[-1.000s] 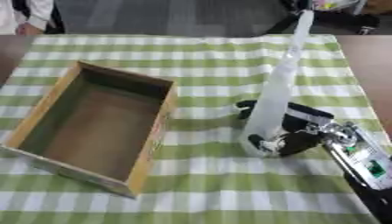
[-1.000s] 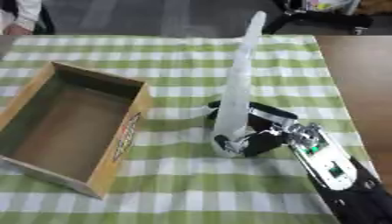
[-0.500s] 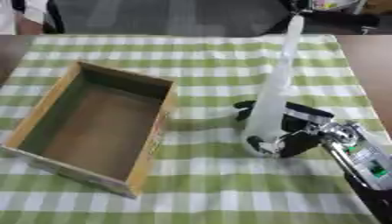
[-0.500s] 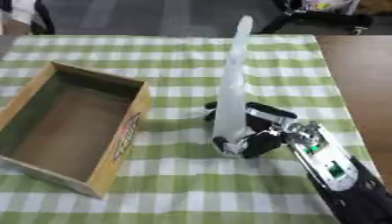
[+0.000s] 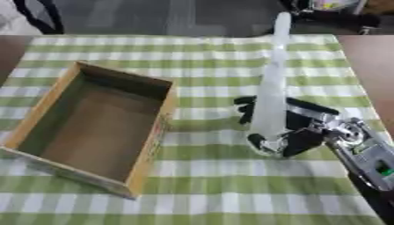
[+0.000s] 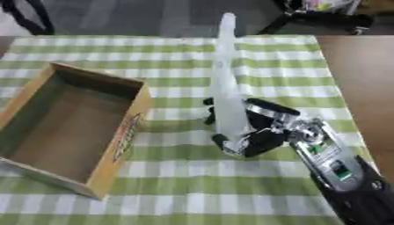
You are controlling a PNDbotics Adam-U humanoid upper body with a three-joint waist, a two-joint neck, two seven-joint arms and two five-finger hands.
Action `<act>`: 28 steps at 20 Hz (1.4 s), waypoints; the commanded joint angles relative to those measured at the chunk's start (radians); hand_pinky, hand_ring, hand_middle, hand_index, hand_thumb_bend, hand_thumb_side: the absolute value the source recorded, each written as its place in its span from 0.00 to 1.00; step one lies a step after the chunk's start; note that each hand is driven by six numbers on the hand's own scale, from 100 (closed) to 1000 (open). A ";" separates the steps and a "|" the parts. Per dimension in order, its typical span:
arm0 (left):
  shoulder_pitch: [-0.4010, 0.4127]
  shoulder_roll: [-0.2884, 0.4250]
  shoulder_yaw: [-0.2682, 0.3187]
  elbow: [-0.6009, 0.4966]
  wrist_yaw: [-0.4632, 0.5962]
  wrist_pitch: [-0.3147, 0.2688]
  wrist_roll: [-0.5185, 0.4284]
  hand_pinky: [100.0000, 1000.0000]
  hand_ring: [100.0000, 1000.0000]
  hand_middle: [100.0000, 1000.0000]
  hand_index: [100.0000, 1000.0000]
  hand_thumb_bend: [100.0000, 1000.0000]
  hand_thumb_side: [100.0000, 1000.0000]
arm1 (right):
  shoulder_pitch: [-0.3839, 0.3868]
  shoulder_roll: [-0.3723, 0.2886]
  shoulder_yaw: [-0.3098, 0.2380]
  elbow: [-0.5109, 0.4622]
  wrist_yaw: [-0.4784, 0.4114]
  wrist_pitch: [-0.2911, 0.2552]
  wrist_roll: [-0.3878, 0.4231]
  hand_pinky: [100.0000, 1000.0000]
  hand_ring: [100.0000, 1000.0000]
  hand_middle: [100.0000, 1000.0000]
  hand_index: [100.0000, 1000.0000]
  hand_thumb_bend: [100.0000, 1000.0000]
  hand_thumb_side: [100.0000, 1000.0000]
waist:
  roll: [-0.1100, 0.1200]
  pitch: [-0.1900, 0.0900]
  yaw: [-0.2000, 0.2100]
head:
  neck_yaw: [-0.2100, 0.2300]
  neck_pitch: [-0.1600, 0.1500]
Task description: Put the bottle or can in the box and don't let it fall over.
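Observation:
A tall, slim, clear bottle (image 5: 271, 88) is held upright just above the green checked cloth, right of the box. My right hand (image 5: 296, 125) comes in from the lower right, its black fingers and thumb curled round the bottle's lower part. The open cardboard box (image 5: 48, 106) lies on the left side of the table and nothing shows inside it. A gap of cloth separates the bottle from the box's right wall (image 6: 129, 127). My left hand shows in neither view.
The green and white checked cloth (image 5: 192, 57) covers most of the table; bare brown tabletop (image 6: 358, 66) shows at the right. Dark chair legs and floor lie beyond the far edge.
The bottle, held in my right hand, is now a little more upright. The box has not moved.

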 commanded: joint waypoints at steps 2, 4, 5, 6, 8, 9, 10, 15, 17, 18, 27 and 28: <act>-0.002 0.015 0.006 -0.012 -0.001 -0.001 -0.003 1.00 0.76 0.97 0.82 0.00 0.85 | -0.022 -0.036 -0.015 -0.037 -0.033 0.018 -0.003 0.90 1.00 1.00 0.34 0.00 0.11 | 0.000 -0.022 0.001 | -0.003 -0.013; -0.002 0.015 0.006 -0.012 -0.001 -0.001 -0.003 1.00 0.76 0.97 0.82 0.00 0.85 | -0.027 -0.036 -0.017 -0.039 -0.046 0.029 -0.005 0.90 1.00 1.00 0.34 0.00 0.11 | 0.000 -0.023 0.002 | -0.003 -0.014; -0.002 0.015 0.006 -0.012 -0.001 -0.001 -0.003 1.00 0.76 0.97 0.82 0.00 0.85 | -0.029 -0.037 -0.019 -0.041 -0.052 0.034 -0.007 0.89 1.00 1.00 0.33 0.00 0.11 | 0.000 -0.023 0.002 | -0.003 -0.014; -0.002 0.015 0.006 -0.012 -0.001 -0.001 -0.003 1.00 0.76 0.97 0.82 0.00 0.85 | -0.032 -0.037 -0.020 -0.043 -0.058 0.038 -0.009 0.89 1.00 1.00 0.33 0.00 0.11 | 0.000 -0.023 0.002 | -0.003 -0.013; -0.001 0.015 0.006 -0.012 -0.002 -0.001 -0.003 1.00 0.76 0.97 0.82 0.00 0.85 | -0.039 -0.039 -0.021 -0.049 -0.070 0.045 -0.012 0.89 1.00 1.00 0.33 0.00 0.12 | 0.000 -0.023 0.002 | -0.003 -0.013; -0.001 0.015 0.006 -0.012 -0.002 -0.001 -0.003 1.00 0.76 0.97 0.82 0.00 0.85 | -0.045 -0.040 -0.022 -0.052 -0.076 0.048 -0.013 0.89 1.00 1.00 0.33 0.00 0.12 | -0.001 -0.024 0.002 | -0.003 -0.013; -0.001 0.016 0.006 -0.012 -0.002 -0.001 -0.003 1.00 0.76 0.97 0.82 0.00 0.85 | -0.051 -0.042 -0.024 -0.056 -0.084 0.050 -0.013 0.89 1.00 1.00 0.33 0.00 0.12 | -0.001 -0.025 0.002 | -0.003 -0.013; 0.000 0.018 0.007 -0.013 -0.001 -0.002 -0.003 1.00 0.76 0.97 0.82 0.00 0.85 | -0.100 -0.060 -0.021 -0.069 -0.121 0.067 -0.018 0.89 1.00 1.00 0.34 0.00 0.12 | -0.003 -0.030 0.002 | -0.005 -0.009; 0.000 0.020 0.007 -0.013 0.000 -0.001 -0.003 1.00 0.76 0.97 0.82 0.00 0.85 | -0.128 -0.067 -0.017 -0.070 -0.137 0.077 -0.018 0.88 1.00 1.00 0.34 0.00 0.12 | -0.005 -0.033 0.003 | -0.005 -0.008; 0.001 0.021 0.007 -0.013 0.000 -0.001 -0.003 1.00 0.76 0.97 0.82 0.00 0.85 | -0.143 -0.069 -0.014 -0.070 -0.145 0.082 -0.018 0.88 1.00 1.00 0.34 0.00 0.12 | -0.006 -0.035 0.004 | -0.006 -0.007; 0.003 0.027 0.008 -0.013 0.001 0.002 -0.002 1.00 0.76 0.97 0.82 0.00 0.85 | -0.263 -0.075 0.013 -0.048 -0.207 0.123 -0.014 0.88 1.00 1.00 0.34 0.00 0.12 | -0.018 -0.049 0.011 | -0.010 -0.001; 0.003 0.028 0.008 -0.013 0.001 0.002 -0.003 1.00 0.76 0.97 0.82 0.00 0.85 | -0.276 -0.075 0.018 -0.045 -0.211 0.126 -0.012 0.88 1.00 1.00 0.34 0.00 0.12 | -0.020 -0.051 0.012 | -0.011 -0.001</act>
